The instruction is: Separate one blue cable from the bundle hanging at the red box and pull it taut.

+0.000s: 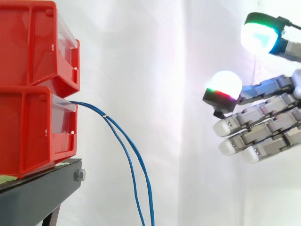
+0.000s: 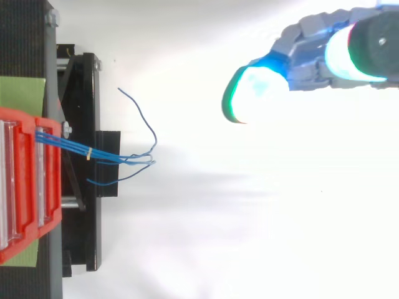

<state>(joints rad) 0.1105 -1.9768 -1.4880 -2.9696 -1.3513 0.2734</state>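
Eyes on the blue cables (image 1: 103,115): drooping from the lower red box (image 1: 28,132), ends cut off at the bottom edge in side view. Over to the hand (image 1: 263,127): well right of them, fingers loose and spread, holding nothing, wrist out of frame.

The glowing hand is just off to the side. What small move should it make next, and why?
Probably a short reach toward the thin blue cables hanging from the lower red plastic bin. The grey jointed robot hand is open, holds nothing and stands well apart from them.
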